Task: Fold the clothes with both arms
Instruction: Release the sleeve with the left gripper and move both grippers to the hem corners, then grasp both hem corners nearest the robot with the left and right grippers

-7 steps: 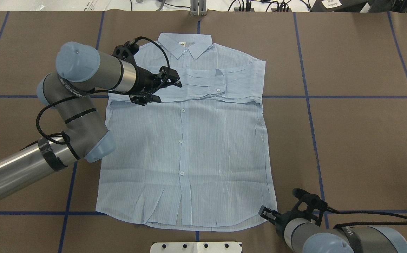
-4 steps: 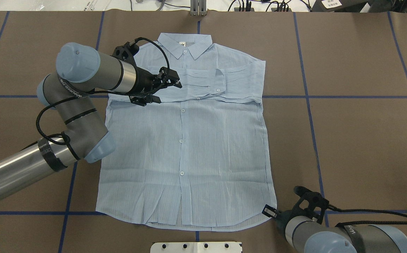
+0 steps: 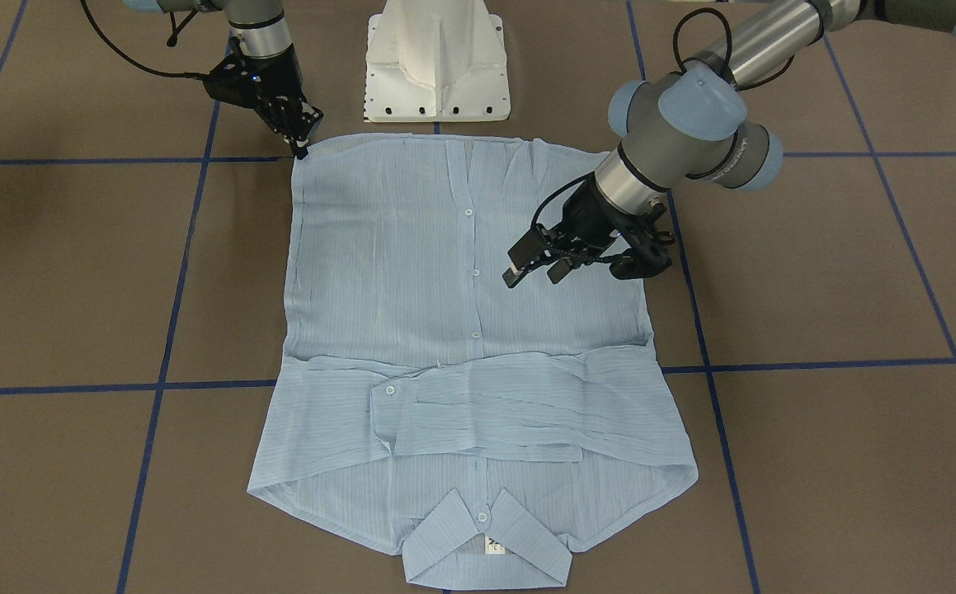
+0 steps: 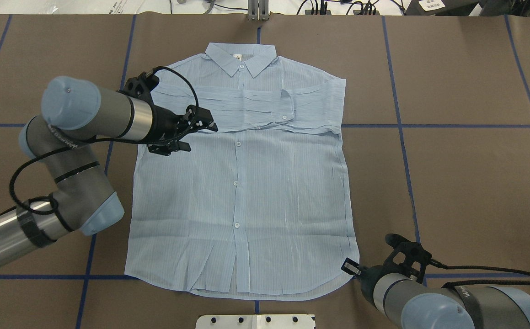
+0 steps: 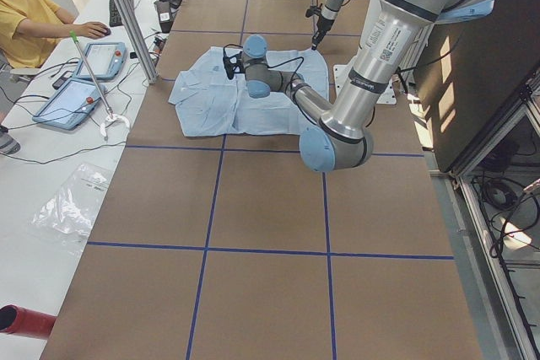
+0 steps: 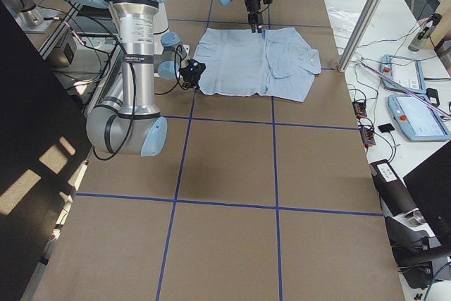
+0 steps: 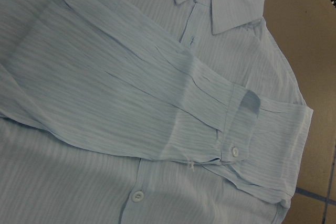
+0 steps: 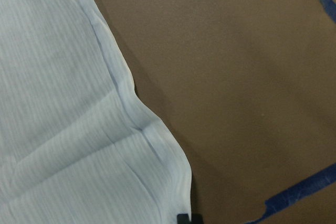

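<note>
**Shirt [image 4: 246, 205] spread flat, sleeves [image 4: 265, 107] folded across the chest**

Left gripper [image 4: 199, 136] hovers over the cloth just below the folded sleeves, jaws parted, holding nothing. The garment lies buttons-up on the brown table [image 4: 466, 183], collar [image 4: 241, 57] away from the robot. Right gripper [image 4: 350, 267] pinches the near hem corner, its jaws closed.

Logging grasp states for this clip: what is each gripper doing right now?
Left gripper: open, empty, over the shirt.
Right gripper: closed, pinching the shirt's hem corner.
</note>
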Robot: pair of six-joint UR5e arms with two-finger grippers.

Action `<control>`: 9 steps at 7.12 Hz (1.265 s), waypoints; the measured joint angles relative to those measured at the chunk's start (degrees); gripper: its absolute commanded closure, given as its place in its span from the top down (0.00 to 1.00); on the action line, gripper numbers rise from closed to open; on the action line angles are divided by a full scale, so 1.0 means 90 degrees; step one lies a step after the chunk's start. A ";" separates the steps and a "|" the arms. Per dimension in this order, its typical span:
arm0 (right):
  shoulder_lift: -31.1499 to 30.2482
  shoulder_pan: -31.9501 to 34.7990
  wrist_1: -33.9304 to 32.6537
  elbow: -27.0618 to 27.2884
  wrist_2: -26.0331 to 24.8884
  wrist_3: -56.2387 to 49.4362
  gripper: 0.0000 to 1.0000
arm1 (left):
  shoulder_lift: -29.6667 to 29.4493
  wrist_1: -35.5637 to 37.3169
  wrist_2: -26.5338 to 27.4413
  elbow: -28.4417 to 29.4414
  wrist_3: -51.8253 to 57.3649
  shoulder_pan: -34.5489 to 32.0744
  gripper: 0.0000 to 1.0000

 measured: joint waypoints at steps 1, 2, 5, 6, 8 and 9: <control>-0.0001 0.0000 0.0000 0.0012 0.0008 0.0004 0.00 | 0.0517 0.0218 0.0219 -0.0516 -0.0003 0.0296 0.93; -0.0011 0.0000 0.0000 0.0012 0.0010 0.0004 0.00 | 0.0886 0.0933 0.0630 -0.1122 -0.0007 0.0710 0.93; -0.0019 -0.0018 0.0000 0.0003 0.0016 0.0002 0.00 | 0.1953 0.2399 0.1329 -0.2434 -0.0059 0.1685 0.93; -0.0019 -0.0028 0.0000 -0.0010 0.0016 0.0002 0.00 | 0.2227 0.2450 0.1398 -0.2549 -0.0212 0.1917 0.93; -0.0009 -0.0041 0.0000 -0.0023 0.0016 -0.0004 0.00 | 0.2449 0.2470 0.1521 -0.2564 -0.0682 0.2344 0.92; -0.0003 -0.0045 0.0000 -0.0025 0.0016 -0.0004 0.00 | 0.2500 0.2473 0.1573 -0.2547 -0.0818 0.2450 0.90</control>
